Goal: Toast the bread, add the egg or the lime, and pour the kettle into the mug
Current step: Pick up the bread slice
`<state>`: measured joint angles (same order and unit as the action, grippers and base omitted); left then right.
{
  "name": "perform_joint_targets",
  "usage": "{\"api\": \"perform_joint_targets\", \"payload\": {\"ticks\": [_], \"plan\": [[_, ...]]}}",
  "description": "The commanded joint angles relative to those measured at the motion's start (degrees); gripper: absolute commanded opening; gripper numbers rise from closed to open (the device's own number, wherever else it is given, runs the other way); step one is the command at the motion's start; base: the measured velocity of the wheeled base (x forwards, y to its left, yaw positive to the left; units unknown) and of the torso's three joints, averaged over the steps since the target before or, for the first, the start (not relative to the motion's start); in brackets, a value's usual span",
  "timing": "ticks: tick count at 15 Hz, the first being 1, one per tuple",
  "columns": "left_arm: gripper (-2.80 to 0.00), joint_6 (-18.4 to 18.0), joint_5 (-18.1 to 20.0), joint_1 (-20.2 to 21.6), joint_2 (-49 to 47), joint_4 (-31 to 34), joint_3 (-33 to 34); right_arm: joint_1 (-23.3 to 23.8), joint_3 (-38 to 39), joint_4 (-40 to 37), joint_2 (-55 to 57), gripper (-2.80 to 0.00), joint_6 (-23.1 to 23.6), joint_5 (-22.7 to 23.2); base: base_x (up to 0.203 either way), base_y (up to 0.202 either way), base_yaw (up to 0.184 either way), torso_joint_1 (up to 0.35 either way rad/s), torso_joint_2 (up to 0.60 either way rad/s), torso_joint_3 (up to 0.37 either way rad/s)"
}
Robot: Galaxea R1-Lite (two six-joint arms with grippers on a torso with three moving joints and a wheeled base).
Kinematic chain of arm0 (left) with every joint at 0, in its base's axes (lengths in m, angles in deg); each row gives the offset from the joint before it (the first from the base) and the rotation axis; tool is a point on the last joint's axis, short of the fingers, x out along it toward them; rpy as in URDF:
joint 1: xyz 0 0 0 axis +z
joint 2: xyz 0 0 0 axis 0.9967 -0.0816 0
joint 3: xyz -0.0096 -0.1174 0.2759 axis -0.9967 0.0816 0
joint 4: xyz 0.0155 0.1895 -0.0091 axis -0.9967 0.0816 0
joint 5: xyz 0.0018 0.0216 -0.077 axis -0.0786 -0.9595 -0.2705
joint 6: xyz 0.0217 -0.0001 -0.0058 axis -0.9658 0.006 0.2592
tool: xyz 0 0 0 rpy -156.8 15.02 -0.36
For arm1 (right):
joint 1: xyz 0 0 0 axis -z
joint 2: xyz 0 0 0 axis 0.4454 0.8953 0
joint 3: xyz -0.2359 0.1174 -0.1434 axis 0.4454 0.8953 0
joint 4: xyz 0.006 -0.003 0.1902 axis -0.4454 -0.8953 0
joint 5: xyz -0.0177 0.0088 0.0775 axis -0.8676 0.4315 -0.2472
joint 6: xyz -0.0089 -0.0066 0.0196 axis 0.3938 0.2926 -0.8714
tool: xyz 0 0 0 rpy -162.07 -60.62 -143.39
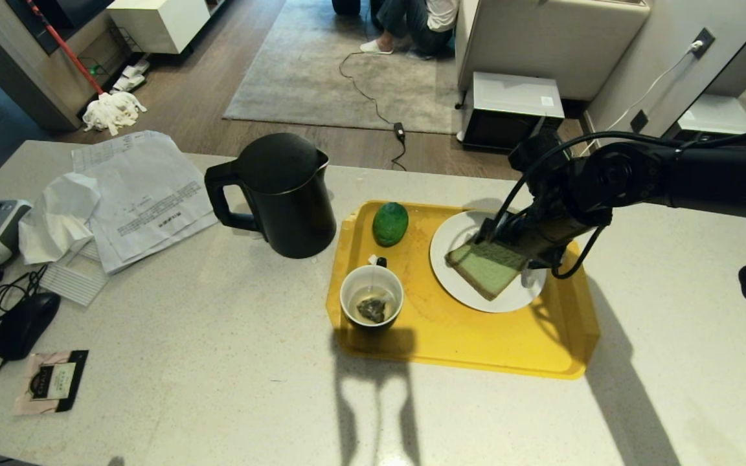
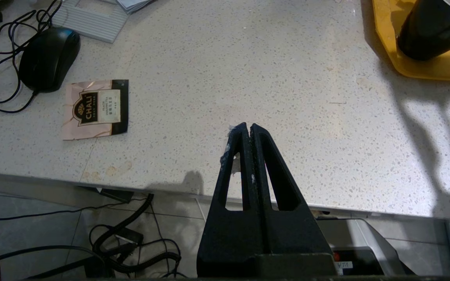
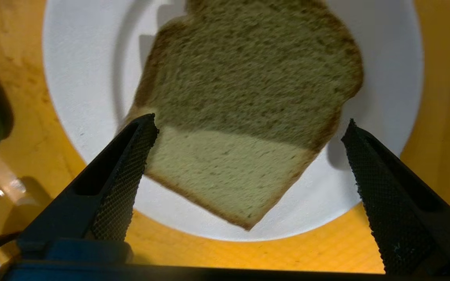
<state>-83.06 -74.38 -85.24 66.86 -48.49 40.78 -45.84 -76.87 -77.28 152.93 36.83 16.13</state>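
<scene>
The pale green bread [image 1: 486, 268] lies on a white plate [image 1: 509, 303] on the yellow tray [image 1: 451, 340]. My right gripper [image 1: 517, 251] hovers just over it, open wide. In the right wrist view the bread [image 3: 244, 117] sits between the spread fingers of the gripper [image 3: 250, 121], neither pad touching it. The dark green lime [image 1: 390, 224] rests on the tray's far left. The mug [image 1: 372, 301], holding a tea bag, stands at the tray's near left. The black kettle [image 1: 282, 194] stands on the counter left of the tray. My left gripper [image 2: 247, 127] is shut and empty by the counter's front edge. The egg is out of view.
Papers [image 1: 146, 194], a crumpled tissue [image 1: 56, 220], a mouse [image 1: 23, 323] with its cable and a tea sachet [image 1: 52, 382] lie on the counter's left side. A person sits on the floor beyond the counter, near a white microwave [image 1: 515, 110].
</scene>
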Motion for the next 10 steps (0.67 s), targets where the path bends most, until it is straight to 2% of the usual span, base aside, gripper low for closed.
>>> {"api": "perform_joint_targets", "payload": {"ticks": [1,10], "plan": [[-2.80,0.00,0.00,0.01,0.11,0.02,0.00,0.72,-0.09,-0.20,0.08,0.00,0.16,-0.39,0.000,0.000,0.000,0.000,0.00,0.000],[-2.80,0.00,0.00,0.01,0.11,0.03,0.00,1.46,-0.27,2.93,1.92,0.00,1.35,-0.39,0.000,0.000,0.000,0.000,0.00,0.000]]}}
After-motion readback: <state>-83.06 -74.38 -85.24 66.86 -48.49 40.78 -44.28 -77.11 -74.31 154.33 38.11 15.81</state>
